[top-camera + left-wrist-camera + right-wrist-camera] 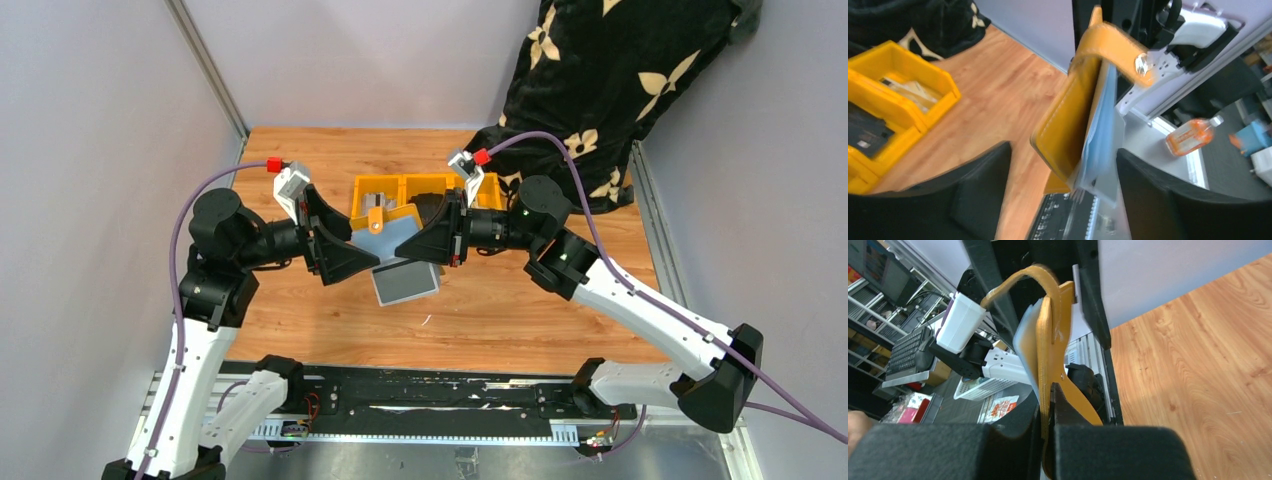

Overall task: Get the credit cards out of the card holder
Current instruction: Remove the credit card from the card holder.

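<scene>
One card holder (385,214). One grey card (406,284) sticking out of holder; pale blue cards (392,241) in holder, number unclear. Three yellow bins (378,187). One floral cloth (600,70).

White-and-black arms (195,350), purple cables (205,190) with red plugs (273,166), white wrist camera housings (290,185), broad black pincers (345,255).

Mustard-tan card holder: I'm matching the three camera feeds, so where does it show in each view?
Top external: the mustard-tan leather-look card holder sits just left of centre.
Left wrist: the holder stands upright at centre, snap tab at top.
Right wrist: the holder shows edge-on at centre, running top to bottom.
Shared landmark: the wooden table, in all three views.
</scene>
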### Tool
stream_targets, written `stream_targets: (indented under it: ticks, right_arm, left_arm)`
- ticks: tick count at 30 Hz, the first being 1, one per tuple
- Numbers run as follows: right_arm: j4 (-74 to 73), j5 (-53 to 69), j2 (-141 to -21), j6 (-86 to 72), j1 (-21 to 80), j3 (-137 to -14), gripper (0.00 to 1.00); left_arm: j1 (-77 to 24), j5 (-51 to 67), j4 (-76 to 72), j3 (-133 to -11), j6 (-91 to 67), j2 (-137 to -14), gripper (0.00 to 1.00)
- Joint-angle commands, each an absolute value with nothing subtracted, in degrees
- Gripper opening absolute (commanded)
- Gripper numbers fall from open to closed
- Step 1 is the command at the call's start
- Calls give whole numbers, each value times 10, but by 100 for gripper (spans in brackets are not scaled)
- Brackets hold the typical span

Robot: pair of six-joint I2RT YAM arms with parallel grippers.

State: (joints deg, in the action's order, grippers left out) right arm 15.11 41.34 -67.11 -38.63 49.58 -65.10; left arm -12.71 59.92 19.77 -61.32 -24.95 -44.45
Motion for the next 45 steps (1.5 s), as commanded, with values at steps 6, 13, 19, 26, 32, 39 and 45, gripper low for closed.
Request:
stream_targets:
  ticks: [6,13,19,26,32,39,45]
  right_arm:
    - [191,434,-642,-377,510,-652,0]
    - [239,438,-664,-415,510,-636,0]
    - [214,448,-677,-396,510,-642,1]
    - [-136,512,-750,-154,499,-794,43]
    - [-329,523,-814,-19,499,-904,28]
    - [-373,546,-851,16,500,-962,9]
    - [-189,520,-823,-100,490,-898,0]
  left_arm:
    - [-125,544,262,-630,-217,-420,98]
    - [-125,620,-17,-547,-471,-395,56]
    - [-125,632,109,-591,-373,-438,7]
    - [-125,637,348,-650,-104,-487,0]
    - [-126,653,510,-696,46,-529,0]
    - [-163,626,574,-708,114,-534,0]
    - [-165,589,571,-705,126,-523,99]
